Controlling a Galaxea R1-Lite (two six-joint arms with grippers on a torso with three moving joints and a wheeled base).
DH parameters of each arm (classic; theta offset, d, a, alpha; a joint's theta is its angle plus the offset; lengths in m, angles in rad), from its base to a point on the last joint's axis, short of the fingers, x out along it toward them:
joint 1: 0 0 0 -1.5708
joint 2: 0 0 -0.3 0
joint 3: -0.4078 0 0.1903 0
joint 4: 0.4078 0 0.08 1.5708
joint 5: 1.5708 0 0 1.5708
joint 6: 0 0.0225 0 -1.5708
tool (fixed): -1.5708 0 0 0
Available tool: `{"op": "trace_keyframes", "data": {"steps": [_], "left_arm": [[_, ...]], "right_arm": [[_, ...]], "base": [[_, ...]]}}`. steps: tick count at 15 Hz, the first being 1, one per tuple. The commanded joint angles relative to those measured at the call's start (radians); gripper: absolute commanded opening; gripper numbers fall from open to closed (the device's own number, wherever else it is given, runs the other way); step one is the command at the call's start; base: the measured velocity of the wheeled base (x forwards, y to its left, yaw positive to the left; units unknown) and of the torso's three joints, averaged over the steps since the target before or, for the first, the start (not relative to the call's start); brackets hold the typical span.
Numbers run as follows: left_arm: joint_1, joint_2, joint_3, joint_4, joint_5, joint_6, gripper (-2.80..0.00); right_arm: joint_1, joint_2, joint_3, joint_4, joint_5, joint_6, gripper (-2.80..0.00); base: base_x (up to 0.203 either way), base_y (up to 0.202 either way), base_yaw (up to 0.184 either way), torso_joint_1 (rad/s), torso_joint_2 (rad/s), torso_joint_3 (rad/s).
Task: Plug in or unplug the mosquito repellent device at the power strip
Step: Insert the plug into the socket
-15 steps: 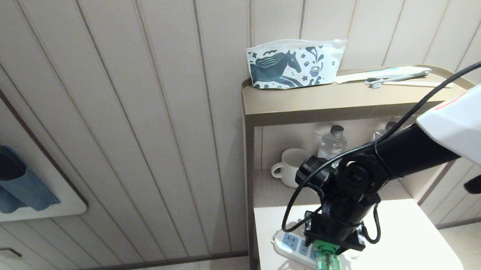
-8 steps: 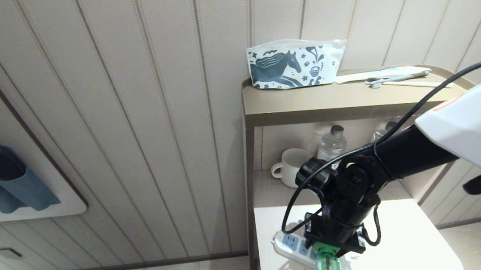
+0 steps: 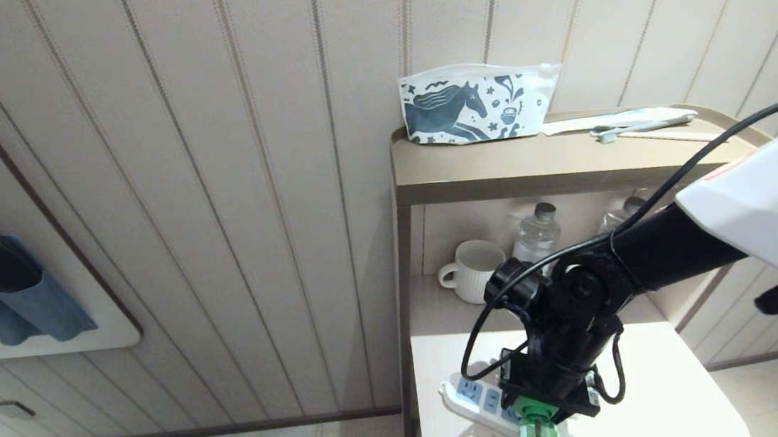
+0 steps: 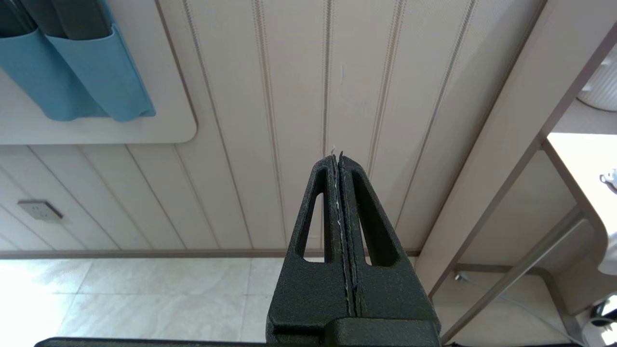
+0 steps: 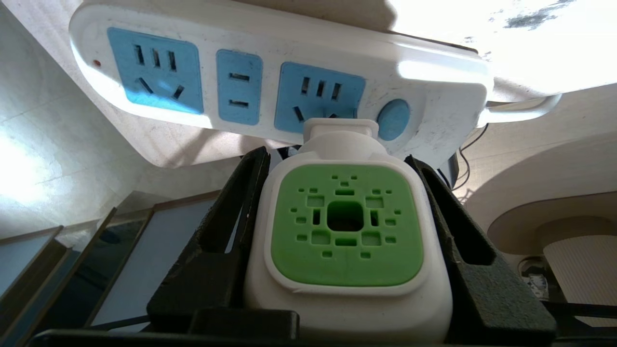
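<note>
The device [image 5: 346, 241], a rounded white plastic shell with a perforated green face, sits clamped between the right gripper [image 5: 337, 231] fingers, its plug end at the strip's [image 5: 270, 82] socket nearest the round button. Over the last second it has shifted slightly right along the strip; whether the pins are seated is unclear. The strip is smooth white with matte blue faces. The left gripper [image 4: 340, 207], pressed together, hangs parked by the ribbed wall.

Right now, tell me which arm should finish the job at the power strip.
Right. The right gripper already clamps the mosquito repellent device right at the power strip. The left gripper is shut, facing the wall, away from it.
</note>
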Motion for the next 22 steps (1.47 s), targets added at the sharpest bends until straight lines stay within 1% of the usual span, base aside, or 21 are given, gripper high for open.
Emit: {"op": "trace_keyframes", "data": {"steps": [1,4,22], "left_arm": [[0.0,0.0,0.0,0.0,0.0,0.0,-2.8],[0.0,0.0,0.0,0.0,0.0,0.0,-2.8],[0.0,0.0,0.0,0.0,0.0,0.0,-2.8]], "right_arm": [[0.001,0.007,-0.02,0.001,0.001,0.006,-2.8],[0.003,0.012,-0.038,0.003,0.001,0.006,-2.8],[0.0,0.026,-0.037,0.001,-0.001,0.006,-2.8]], "base": [[0.0,0.0,0.0,0.0,0.0,0.0],[0.0,0.0,0.0,0.0,0.0,0.0],[0.0,0.0,0.0,0.0,0.0,0.0]]}}
